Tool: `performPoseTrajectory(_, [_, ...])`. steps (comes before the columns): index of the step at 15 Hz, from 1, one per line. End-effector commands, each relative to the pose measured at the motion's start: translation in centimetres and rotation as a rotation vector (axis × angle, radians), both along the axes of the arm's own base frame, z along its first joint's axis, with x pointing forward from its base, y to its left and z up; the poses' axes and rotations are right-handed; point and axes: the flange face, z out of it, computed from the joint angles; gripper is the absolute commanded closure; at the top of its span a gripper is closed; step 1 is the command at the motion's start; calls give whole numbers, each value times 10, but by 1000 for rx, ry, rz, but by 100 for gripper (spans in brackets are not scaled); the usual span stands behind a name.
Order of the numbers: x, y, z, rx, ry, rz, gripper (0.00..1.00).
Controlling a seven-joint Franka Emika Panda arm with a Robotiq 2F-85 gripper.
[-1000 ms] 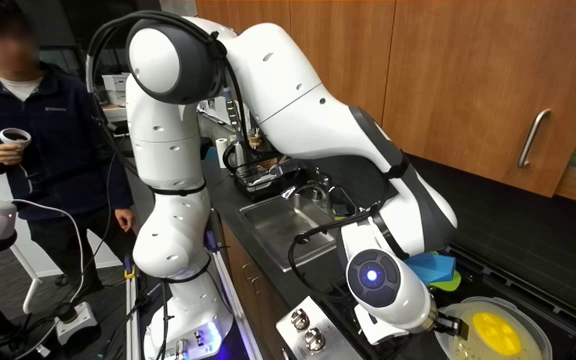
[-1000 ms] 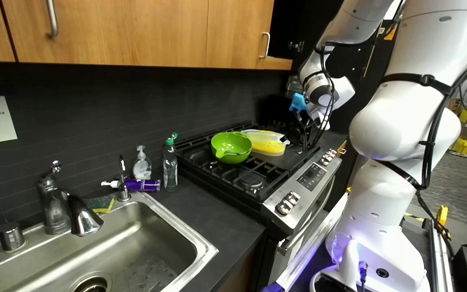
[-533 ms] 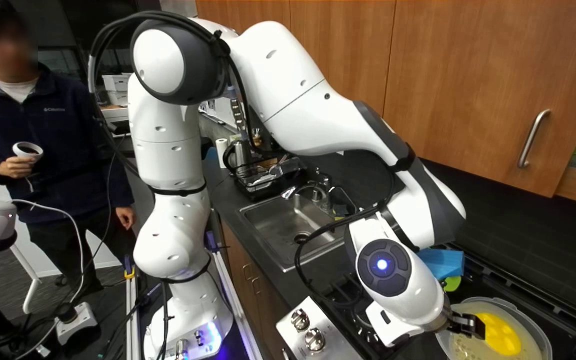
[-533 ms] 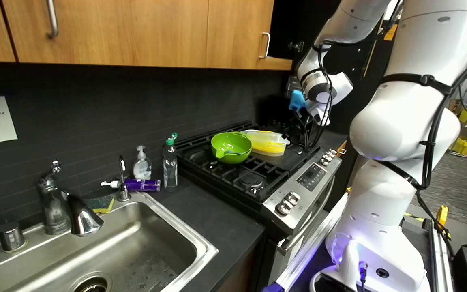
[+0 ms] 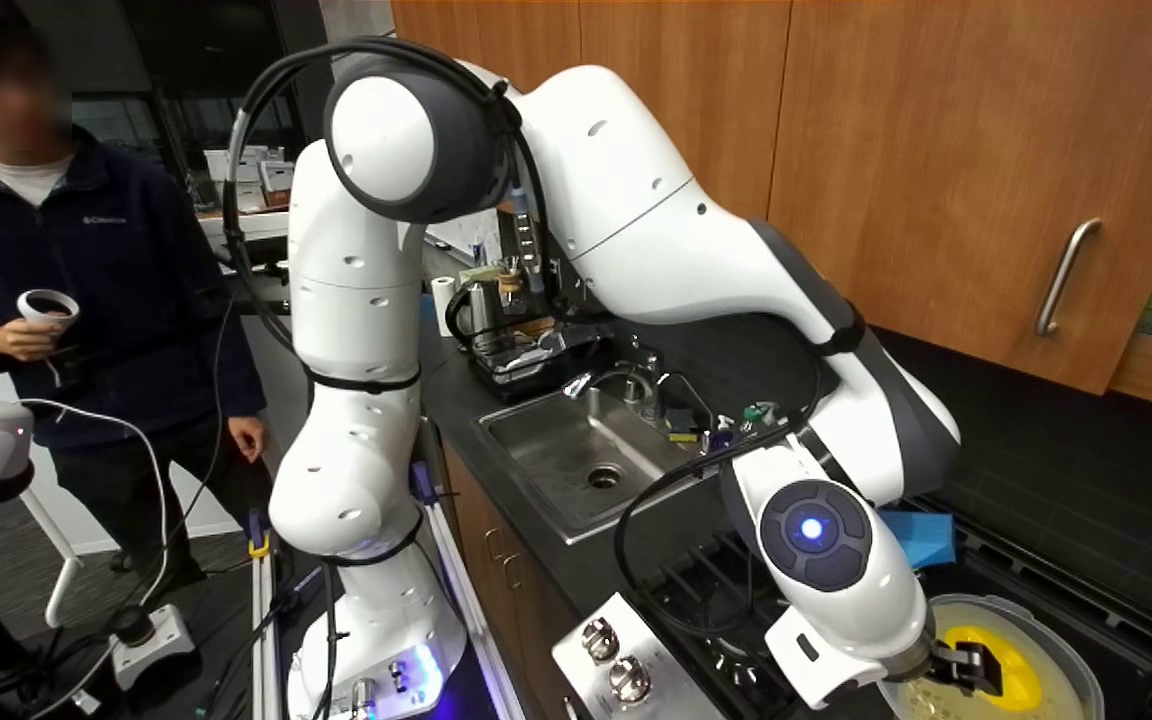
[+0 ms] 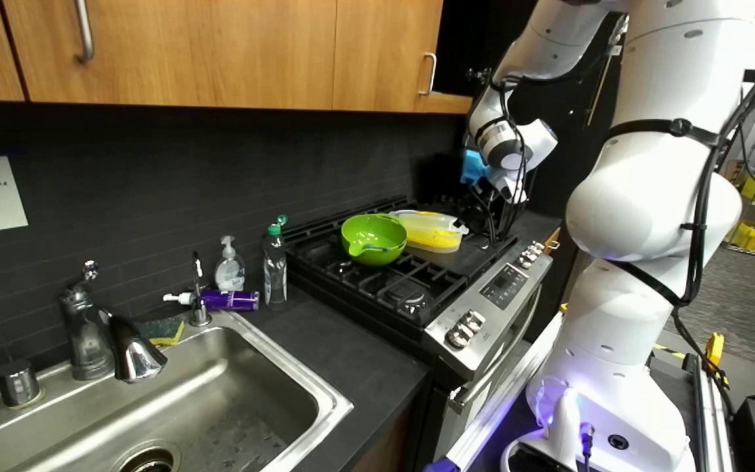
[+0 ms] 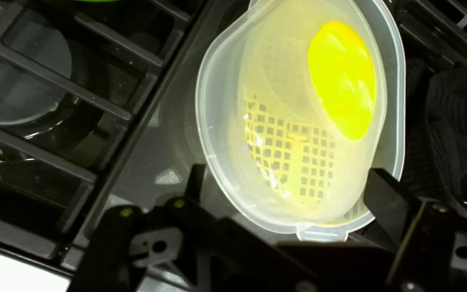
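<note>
- While my end effector (image 7: 290, 186) stands spread and holds nothing, the translucent container (image 7: 213, 113) sits on the stove (image 6: 443, 328), its near end showing between the fingers (image 7: 385, 196) in the wrist view.
- I cannot tell whether they touch it.
- If one finger comes down on the rim, I judge the light plastic could tip or slide toward the green bowl (image 6: 377, 257).

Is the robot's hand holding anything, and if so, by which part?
Nothing is held: the hand stands open, close to the translucent container.
</note>
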Motion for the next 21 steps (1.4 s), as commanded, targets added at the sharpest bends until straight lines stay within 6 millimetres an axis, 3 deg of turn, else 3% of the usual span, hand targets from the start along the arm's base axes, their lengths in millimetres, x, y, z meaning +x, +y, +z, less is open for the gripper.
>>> performPoseTrajectory(1, [5,-2,-8,2,18,-1,0])
performPoseTrajectory(21, [26,-2,-23,-16,48,33,0])
